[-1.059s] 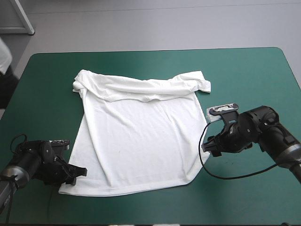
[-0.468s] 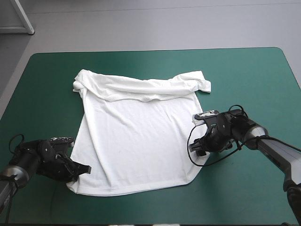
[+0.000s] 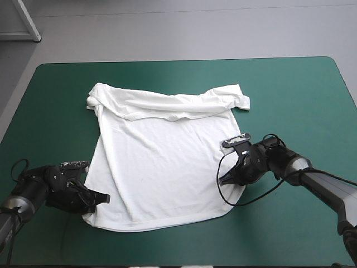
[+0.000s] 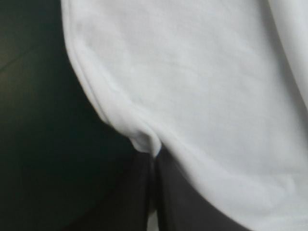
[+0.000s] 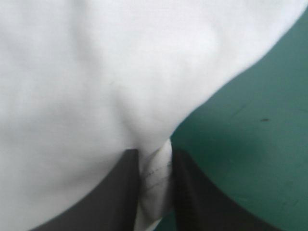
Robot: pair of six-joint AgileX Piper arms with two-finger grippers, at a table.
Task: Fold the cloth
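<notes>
The white T-shirt (image 3: 162, 162) lies spread on the teal-green cover, its collar end folded over toward the far edge and the hem toward the near edge. My left gripper (image 3: 100, 199) sits low at the hem's left corner, shut on the T-shirt (image 4: 192, 96); its black fingers (image 4: 139, 197) pinch a small fold of the edge. My right gripper (image 3: 225, 180) is at the hem's right side, closing on the T-shirt (image 5: 96, 86), a strip of hem between its fingers (image 5: 187, 192).
Bare teal-green cover (image 3: 301, 95) surrounds the shirt on all sides, widest at the right and the left. A black cable (image 3: 245, 195) loops on the table by the right gripper.
Both grippers have slid inward onto the shirt's lower corners. The right one came left from off the shirt to its edge, and the hem corners have bunched slightly toward the middle.
</notes>
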